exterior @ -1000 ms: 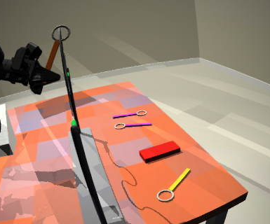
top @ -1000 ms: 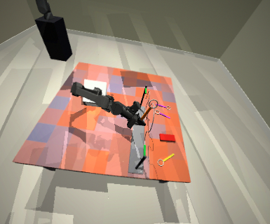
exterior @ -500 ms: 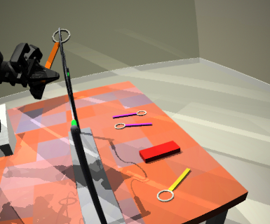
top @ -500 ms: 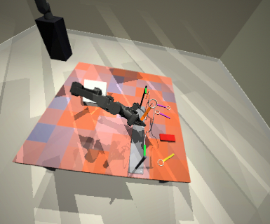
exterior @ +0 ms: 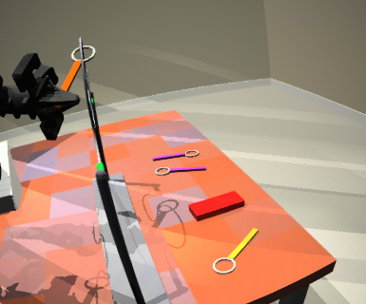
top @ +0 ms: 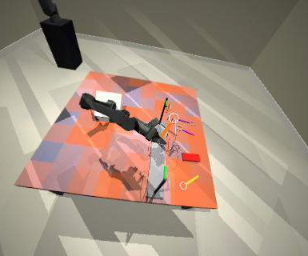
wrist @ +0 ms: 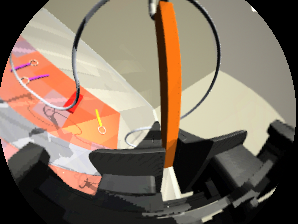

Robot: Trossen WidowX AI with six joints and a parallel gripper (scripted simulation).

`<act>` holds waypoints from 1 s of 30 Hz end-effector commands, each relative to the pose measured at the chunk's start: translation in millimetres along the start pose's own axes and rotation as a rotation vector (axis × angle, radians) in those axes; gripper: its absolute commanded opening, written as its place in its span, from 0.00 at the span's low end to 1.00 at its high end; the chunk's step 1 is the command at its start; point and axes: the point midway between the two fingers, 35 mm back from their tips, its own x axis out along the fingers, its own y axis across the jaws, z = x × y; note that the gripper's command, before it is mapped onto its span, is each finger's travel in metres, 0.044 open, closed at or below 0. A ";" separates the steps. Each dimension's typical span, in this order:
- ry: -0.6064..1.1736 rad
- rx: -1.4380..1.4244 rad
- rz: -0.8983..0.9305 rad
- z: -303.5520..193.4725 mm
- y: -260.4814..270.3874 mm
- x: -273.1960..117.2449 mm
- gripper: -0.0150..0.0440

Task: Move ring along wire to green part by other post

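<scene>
Ring (top: 174,114) (exterior: 94,51), with its orange handle (top: 166,130) (exterior: 71,75) (wrist: 171,80), is hanging in the air above the table, well apart from both green parts of the wire. Nearest in the wrist view, the gripper (top: 162,141) (exterior: 77,101) (wrist: 158,124) is clenching the handle between its jaws, and the ring is standing out at the handle's far end. The curving wire (top: 175,134) (wrist: 75,55) is rising beyond it; whether it is threading the ring is hard to tell.

From the exterior, the near post (top: 160,186) (exterior: 115,228) is standing on a long grey board (top: 157,160) (exterior: 114,190) (wrist: 75,150), and a second one is standing farther back. Two green parts are showing, one by each post.

Under it all, the table (top: 79,172) (exterior: 289,256) (wrist: 95,132) is wearing a patchwork of orange, pink and bluish squares, crossed by shadows. One yellow stick with a loop (top: 192,180) (exterior: 244,243) (wrist: 99,118) is lying there, then one red block (top: 190,158) (exterior: 217,205) (wrist: 71,102), then two purple sticks with loops. Beyond the table edge, a pale, streaked floor (top: 231,160) (exterior: 332,166) is stretching to drab olive-brown walls (top: 207,28) (exterior: 170,38).
</scene>
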 end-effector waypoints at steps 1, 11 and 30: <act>-0.011 -0.051 -0.029 0.8 -3.2 -0.3 0.00; -0.025 -0.164 -0.083 1.2 -7.6 0.0 0.00; 0.035 -0.381 -0.198 3.1 -14.3 -10.5 0.00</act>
